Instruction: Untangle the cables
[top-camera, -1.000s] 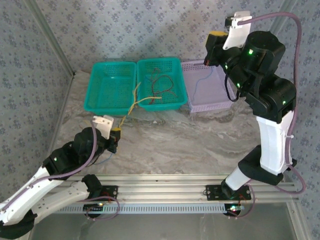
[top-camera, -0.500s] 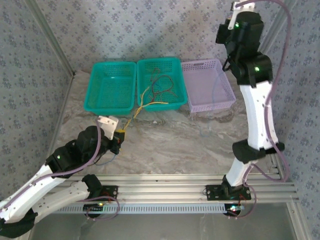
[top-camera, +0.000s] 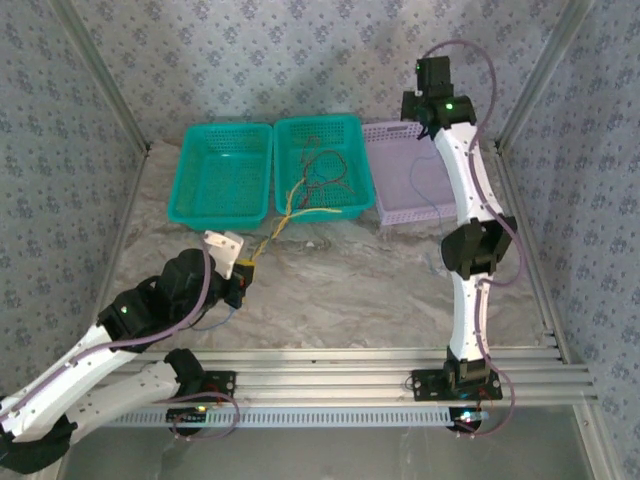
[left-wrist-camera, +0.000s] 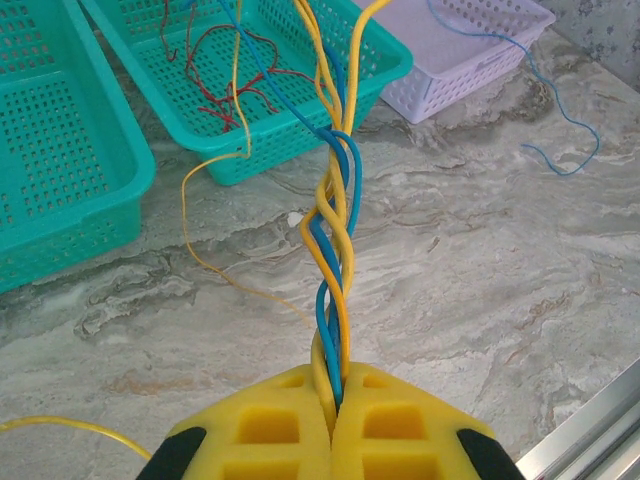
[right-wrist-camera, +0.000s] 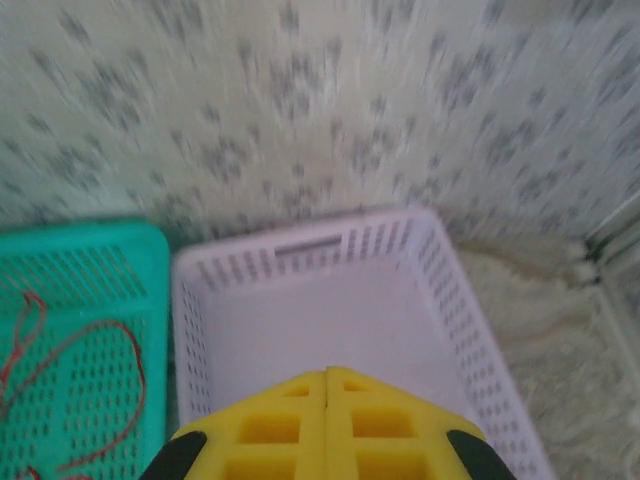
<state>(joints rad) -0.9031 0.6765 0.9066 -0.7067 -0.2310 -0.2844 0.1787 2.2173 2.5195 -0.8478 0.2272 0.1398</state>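
Yellow-padded left jaws are clamped on thin yellow and blue cables (left-wrist-camera: 335, 225), which are twisted together into a tight braid. They hold it well above the grey marbled tabletop (top-camera: 350, 290), towards its front left. From the jaws the braid runs away to the middle teal perforated plastic basket (top-camera: 318, 122). There the strands separate and pass over the near rim into the basket. Thin red wires (left-wrist-camera: 235, 35) lie in loose loops on that basket's floor. One loose yellow strand (left-wrist-camera: 185, 215) curves across the tabletop just beside the braid. A second teal perforated basket (top-camera: 228, 127) stands against the middle one on its left, and a lilac perforated basket (top-camera: 420, 214) stands just beside it on the right. A single blue wire (left-wrist-camera: 565, 115) crosses the lilac basket's near wall and ends on the tabletop. The right jaws are pressed together with nothing between them. They hang high above the lilac basket on an arm stretched nearly upright.
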